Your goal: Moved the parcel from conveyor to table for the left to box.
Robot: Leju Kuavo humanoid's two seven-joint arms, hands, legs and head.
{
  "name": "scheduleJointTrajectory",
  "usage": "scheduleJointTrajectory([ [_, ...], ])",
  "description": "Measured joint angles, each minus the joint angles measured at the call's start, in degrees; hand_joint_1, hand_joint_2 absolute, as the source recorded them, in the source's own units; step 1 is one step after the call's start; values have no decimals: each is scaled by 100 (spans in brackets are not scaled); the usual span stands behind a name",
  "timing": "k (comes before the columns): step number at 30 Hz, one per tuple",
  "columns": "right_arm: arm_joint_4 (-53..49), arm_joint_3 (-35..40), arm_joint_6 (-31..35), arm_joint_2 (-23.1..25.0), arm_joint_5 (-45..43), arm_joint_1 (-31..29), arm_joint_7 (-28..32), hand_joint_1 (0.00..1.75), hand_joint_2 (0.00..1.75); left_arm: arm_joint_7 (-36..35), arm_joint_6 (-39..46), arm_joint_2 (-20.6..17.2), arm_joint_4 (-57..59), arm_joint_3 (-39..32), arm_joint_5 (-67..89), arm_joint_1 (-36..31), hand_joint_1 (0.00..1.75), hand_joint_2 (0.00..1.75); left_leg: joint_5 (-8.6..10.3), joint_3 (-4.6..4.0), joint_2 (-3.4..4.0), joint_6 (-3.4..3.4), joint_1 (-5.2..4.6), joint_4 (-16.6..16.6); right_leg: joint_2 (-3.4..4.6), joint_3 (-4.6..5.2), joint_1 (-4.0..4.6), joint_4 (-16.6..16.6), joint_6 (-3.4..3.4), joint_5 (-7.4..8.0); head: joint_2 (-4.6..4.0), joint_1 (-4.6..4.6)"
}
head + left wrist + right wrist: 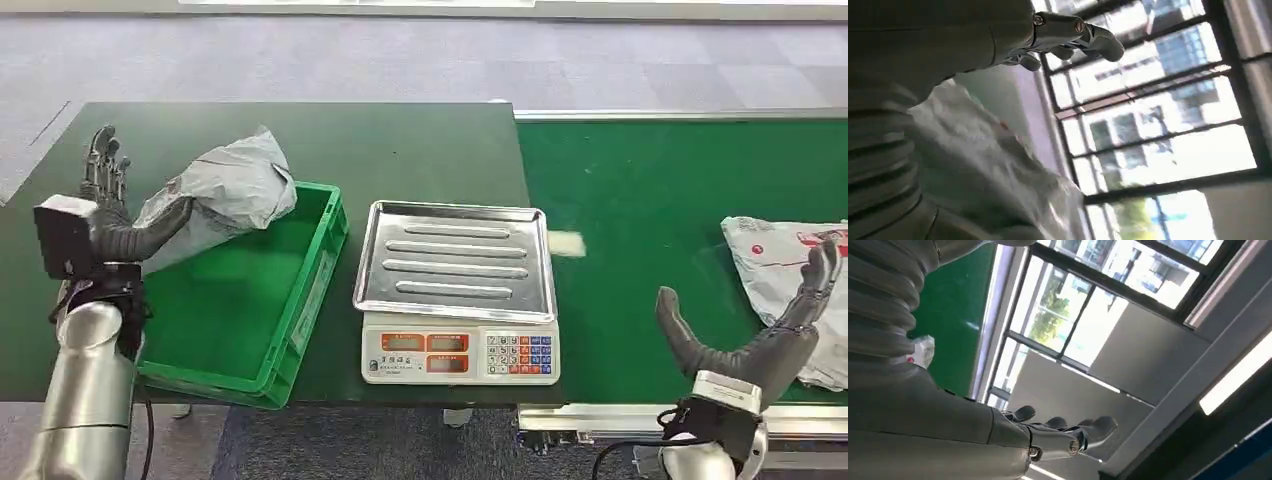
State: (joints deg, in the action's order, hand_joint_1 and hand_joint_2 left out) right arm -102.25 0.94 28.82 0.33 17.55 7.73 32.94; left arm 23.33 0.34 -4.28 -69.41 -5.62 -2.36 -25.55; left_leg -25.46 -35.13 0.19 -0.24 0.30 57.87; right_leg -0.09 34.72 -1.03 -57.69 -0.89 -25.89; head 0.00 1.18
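Parcel point(225, 195) in grey plastic is hanging from the left hand point(110, 215), whose thumb and fingers are clamping its lower end, and the bag is sagging over the far-left corner of the green crate point(300, 300) rather than sitting inside it. Judging from that, the soft wrap is likely to be the trouble: if the hand is letting go too far to the left, the bag could be draping on the rim or sliding out onto the dark table point(400, 140). Moving rightward, a weighing scale point(455, 285) with a steel tray is standing just beside the crate, close enough to be catching a swinging bag. Beyond it the green conveyor point(640, 200) is carrying a second parcel point(775, 265), white with red print, at the far right. The right hand point(770, 330) is hovering at that parcel's near edge with fingers spread and nothing gripped; whether it is touching the wrap is unclear.
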Motion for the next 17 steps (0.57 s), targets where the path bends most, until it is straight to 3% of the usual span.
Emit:
scheduleJointTrajectory([
  [6,0,-166,-760,0,-454,32,-94,0,175,461,-1394,337,-1844,31,-1187,1362,0,175,-23,7,8,3,-2,0,3,-4,-3,3,-2,-16,0,0],
  [11,-33,-369,-869,4,-459,218,-65,0,175,544,-1409,583,-2621,105,-826,2253,0,175,-34,12,4,5,-2,1,-3,-13,-3,5,-6,-28,0,2],
  [17,-188,-571,-1040,57,-485,311,-55,0,175,745,-945,835,-2726,105,-596,2705,0,175,-36,16,5,2,-1,0,-2,-17,2,5,-5,-31,0,2],
])
